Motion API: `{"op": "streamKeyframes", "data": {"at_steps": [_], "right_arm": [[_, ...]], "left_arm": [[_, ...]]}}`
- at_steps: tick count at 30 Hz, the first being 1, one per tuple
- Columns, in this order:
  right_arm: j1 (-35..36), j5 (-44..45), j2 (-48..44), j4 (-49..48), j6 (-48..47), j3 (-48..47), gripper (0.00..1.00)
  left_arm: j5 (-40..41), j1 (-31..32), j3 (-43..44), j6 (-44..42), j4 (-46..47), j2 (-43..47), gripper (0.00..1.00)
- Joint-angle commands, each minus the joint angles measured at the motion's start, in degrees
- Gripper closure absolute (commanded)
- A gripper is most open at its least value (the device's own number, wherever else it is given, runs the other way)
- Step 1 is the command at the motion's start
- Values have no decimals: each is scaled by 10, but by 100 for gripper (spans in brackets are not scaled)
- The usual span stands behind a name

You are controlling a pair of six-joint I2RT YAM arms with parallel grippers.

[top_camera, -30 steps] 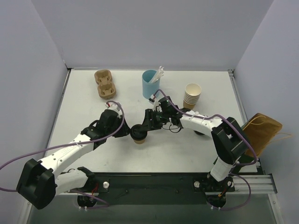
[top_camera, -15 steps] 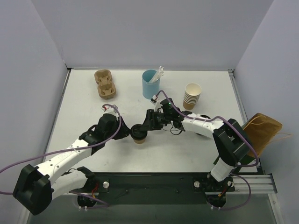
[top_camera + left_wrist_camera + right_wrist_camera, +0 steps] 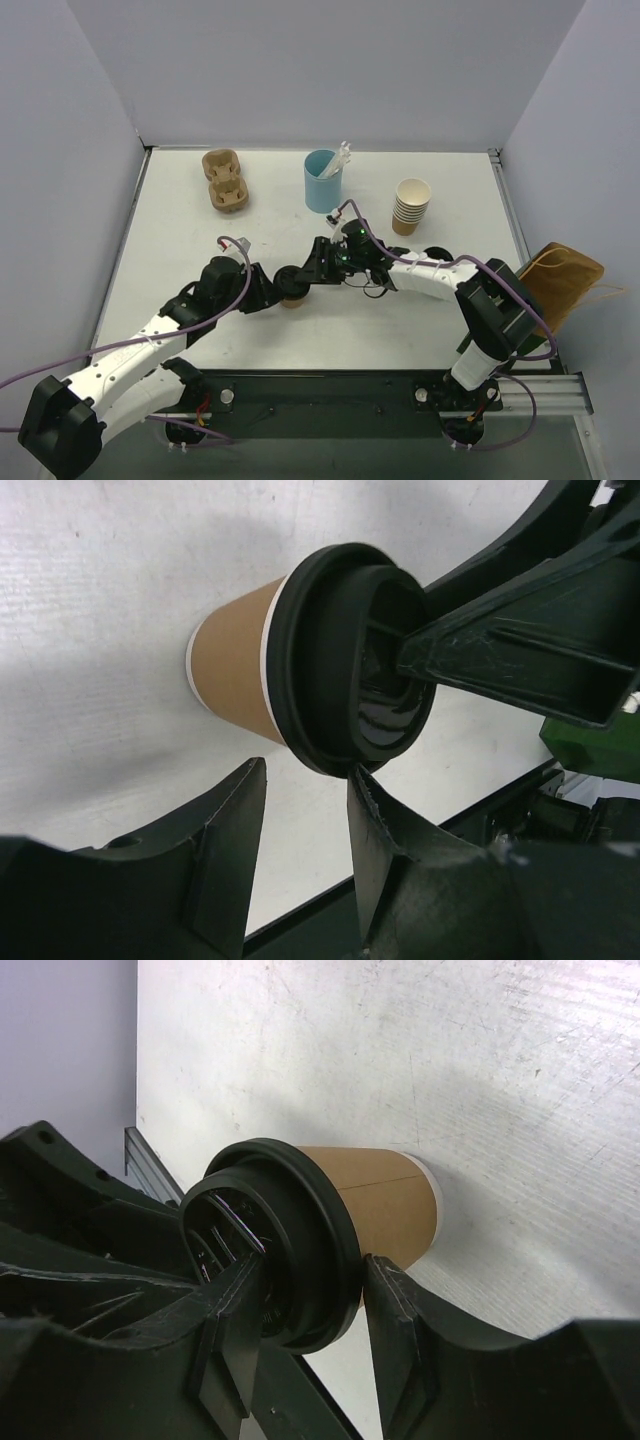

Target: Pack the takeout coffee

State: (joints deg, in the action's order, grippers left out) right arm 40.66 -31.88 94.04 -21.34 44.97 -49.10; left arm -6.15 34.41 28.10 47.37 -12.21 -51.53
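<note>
Top view: white desk point(image 3: 180, 240) fills the floor betw. grey walls. L arm point(image 3: 150, 335) reaches in from 7 o'clock. R arm point(image 3: 440, 275) comes from 5 o'clock and bends back toward the middle. The two meet just off desk centre.

Brown bag point(image 3: 565, 280) w/ string handles lies at 3 o'clock, past the desk's edge, right up by the R arm. Cardboard cup carrier point(image 3: 225, 180) is at 11 o'clock, near the back wall. Blue cup point(image 3: 320, 182) w/ white sticks point(image 3: 342, 156) is at 12 o'clock. Stack of cream cups point(image 3: 411, 206) is at 1 o'clock, near the blue cup, not touching it.

Coffee cup point(image 3: 293, 285) is tan paper w/ a black lid point(image 3: 350, 660). It sits approx. at desk centre, a touch toward 7 o'clock, betw. the two claws. It seems upright w/ its base on the desk.

R claw point(image 3: 310, 1265) comes at the cup from 3 o'clock, fingers either side of the lid and clamped on its rim. L claw point(image 3: 307, 773) sits at the cup's 9 o'clock w/ fingers apart and the cup not betw. them. One fingertip point(image 3: 375, 820) is just beside the lid's rim; can't tell if it touches.
</note>
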Motion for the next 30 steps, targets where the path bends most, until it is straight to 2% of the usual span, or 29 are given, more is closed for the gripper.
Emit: {"op": "streamKeyframes", "data": {"at_steps": [1, 14, 21, 30], "right_arm": [[9, 46, -1, 46, -1, 18, 60], [10, 68, -12, 75, -14, 16, 60], [11, 70, -7, 77, -19, 7, 60], [12, 69, -7, 83, -21, -4, 60]], "left_arm": [[-2, -3, -6, 23, 51, -8, 53], [47, -28, -15, 18, 12, -16, 56], [6, -64, -11, -6, 30, 9, 55], [-9, -80, -8, -29, 53, -33, 55]]}}
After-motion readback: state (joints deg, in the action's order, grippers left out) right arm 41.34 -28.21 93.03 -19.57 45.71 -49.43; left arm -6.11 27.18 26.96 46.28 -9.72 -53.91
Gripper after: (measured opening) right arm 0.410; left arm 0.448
